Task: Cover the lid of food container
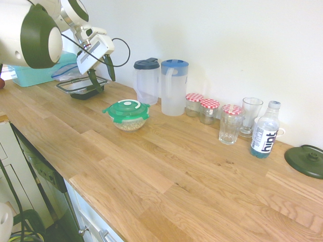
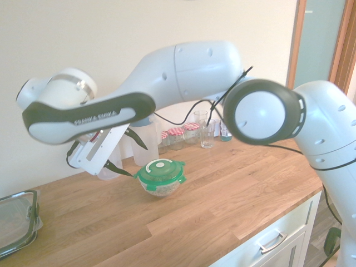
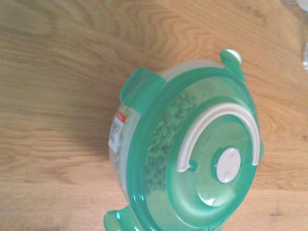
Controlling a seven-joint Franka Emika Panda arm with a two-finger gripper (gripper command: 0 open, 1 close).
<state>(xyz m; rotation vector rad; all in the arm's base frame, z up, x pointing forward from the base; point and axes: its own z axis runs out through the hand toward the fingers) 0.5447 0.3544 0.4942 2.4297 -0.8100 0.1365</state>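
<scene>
Translucent green plastic, round, w/ small clip tabs and a white handle ring: such a lid (image 1: 128, 105) is lying on top of the small clear round plastic bowl w/ beige food (image 1: 130, 124). The bowl is standing on the light wooden counter (image 1: 151, 186), approx. in the middle, toward the far side in the 1st ext. view. The tabs are sticking outward around the rim, and a white label w/ red edge (image 3: 116, 131) is showing on the bowl's side.

The white two-finger gripper w/ dark fingers (image 1: 105, 86) is hanging tilted to the left of the bowl, apart from the lid. Its fingers are standing open, w/ a wide gap between them.

At far left, a clear rectangular container w/ dark rim (image 1: 82, 89) is resting, w/ a turquoise plastic bin (image 1: 38, 75) behind it. Two tall frosted pitchers (image 1: 174, 93) are standing beyond the bowl; farther right, jars w/ red-white checked lids (image 1: 208, 112), glasses (image 1: 229, 130) and a clear "hint" bottle (image 1: 264, 133) are following. A dark round pot lid w/ knob (image 1: 307, 161) is lying at the right edge.
</scene>
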